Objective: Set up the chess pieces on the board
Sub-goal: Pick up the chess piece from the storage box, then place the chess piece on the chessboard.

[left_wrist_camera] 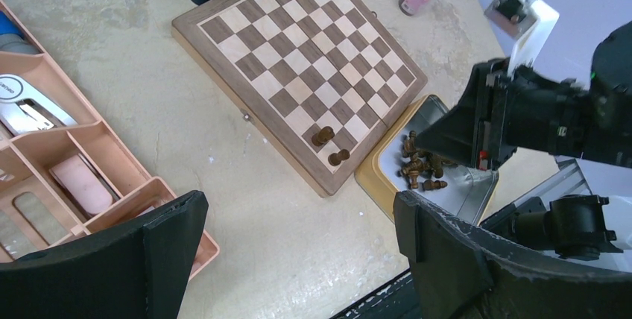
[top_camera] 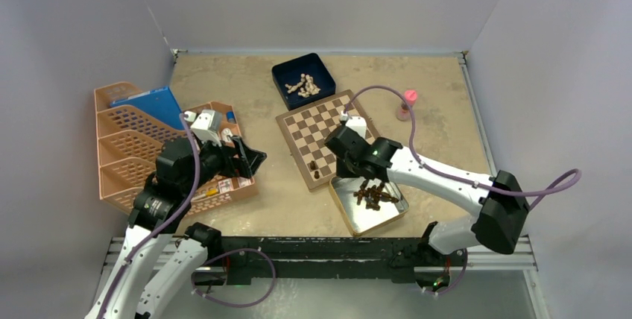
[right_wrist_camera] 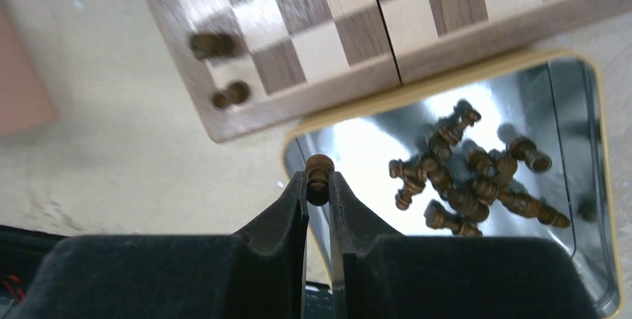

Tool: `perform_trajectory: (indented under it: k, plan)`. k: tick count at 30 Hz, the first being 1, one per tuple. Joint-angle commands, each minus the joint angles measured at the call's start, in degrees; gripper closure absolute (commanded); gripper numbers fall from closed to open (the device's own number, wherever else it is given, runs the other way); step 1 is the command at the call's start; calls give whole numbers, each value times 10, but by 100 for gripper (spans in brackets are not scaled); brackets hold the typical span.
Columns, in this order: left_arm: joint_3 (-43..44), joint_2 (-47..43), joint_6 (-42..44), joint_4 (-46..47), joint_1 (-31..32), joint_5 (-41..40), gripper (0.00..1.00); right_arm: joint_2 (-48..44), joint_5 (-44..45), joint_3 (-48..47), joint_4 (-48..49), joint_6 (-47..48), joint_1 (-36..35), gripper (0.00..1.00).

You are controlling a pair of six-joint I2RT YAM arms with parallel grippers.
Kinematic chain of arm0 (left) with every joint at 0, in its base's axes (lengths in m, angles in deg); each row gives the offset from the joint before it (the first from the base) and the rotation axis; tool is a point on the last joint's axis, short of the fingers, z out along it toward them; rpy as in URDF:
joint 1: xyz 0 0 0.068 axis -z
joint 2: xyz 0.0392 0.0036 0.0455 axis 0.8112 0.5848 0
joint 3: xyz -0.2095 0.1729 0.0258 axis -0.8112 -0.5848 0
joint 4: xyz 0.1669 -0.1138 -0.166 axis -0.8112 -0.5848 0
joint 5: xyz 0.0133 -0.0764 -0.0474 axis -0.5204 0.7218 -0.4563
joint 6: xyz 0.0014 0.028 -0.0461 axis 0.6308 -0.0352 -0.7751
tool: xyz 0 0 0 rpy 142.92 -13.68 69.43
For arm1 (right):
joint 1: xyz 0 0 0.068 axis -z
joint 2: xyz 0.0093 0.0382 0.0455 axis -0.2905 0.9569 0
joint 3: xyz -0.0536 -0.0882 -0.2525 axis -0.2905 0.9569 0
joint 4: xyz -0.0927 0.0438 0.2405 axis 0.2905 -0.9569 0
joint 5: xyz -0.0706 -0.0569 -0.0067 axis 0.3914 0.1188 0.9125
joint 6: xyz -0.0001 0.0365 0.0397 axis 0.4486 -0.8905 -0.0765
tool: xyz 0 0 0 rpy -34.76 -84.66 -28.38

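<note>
The chessboard (top_camera: pixel 328 131) lies mid-table, also in the left wrist view (left_wrist_camera: pixel 298 58) and the right wrist view (right_wrist_camera: pixel 417 6). Two dark brown chessmen (top_camera: pixel 315 168) stand at its near corner; they also show in the left wrist view (left_wrist_camera: pixel 329 146) and the right wrist view (right_wrist_camera: pixel 220 69). Several more lie in the silver tin (top_camera: pixel 391 213), seen in the right wrist view (right_wrist_camera: pixel 469 177). My right gripper (right_wrist_camera: pixel 319 185) is shut on a dark brown chess piece (right_wrist_camera: pixel 319 174), held above the tin's left rim. My left gripper (left_wrist_camera: pixel 298 237) is open and empty over bare table.
A dark blue box (top_camera: pixel 302 79) with pale cream chessmen sits behind the board. A pink-capped bottle (top_camera: pixel 408 104) stands at the right. A peach organiser tray (top_camera: pixel 127 147) with odds and ends fills the left side.
</note>
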Motion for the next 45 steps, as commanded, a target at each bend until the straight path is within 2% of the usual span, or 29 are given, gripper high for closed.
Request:
perform_trajectory:
  k: [1, 10, 16, 45]
  plan:
    - [0, -6, 2, 24, -5, 2, 3, 31, 52, -81, -8, 28, 0, 87]
    - [0, -10, 2, 23, -5, 2, 3, 139, 31, -128, 18, 67, 0, 88]
    - [0, -15, 2, 24, -5, 3, 3, 178, 32, -136, 33, 73, 1, 88]
    - [1, -13, 2, 23, -5, 6, 3, 212, 7, -128, 69, 83, 2, 84]
